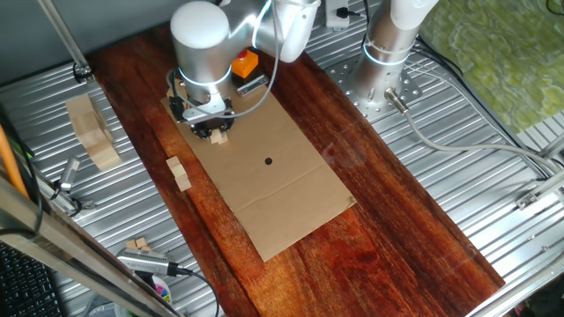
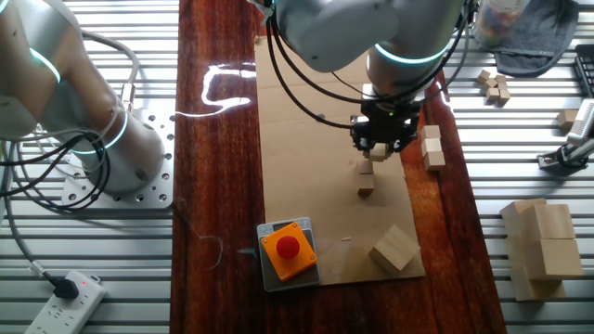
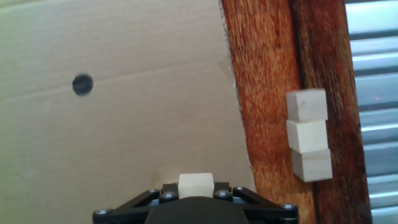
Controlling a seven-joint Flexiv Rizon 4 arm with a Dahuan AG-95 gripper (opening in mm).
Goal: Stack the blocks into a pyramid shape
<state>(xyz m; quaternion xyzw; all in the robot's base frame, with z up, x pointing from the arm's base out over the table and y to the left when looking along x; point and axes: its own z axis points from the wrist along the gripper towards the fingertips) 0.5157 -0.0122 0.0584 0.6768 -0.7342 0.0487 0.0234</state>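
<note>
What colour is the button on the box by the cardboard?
Red, on an orange box; clearest in the other fixed view.

We see the cardboard sheet point(image 1: 273, 176) lying bare around its black dot point(image 1: 268, 161), with open room down its near half. Left of the end effector point(image 1: 214, 130), a row of three blocks point(image 3: 307, 134) sits on the counter point(image 1: 388, 238) just off the cardboard's edge. In the other fixed view, an orange button box point(image 2: 288, 250) and a faceted wood chunk point(image 2: 394, 248) stand at the sheet's near end.

3 blocks point(image 3: 306, 134) in row beside cardboard point(image 3: 124, 124).
</note>
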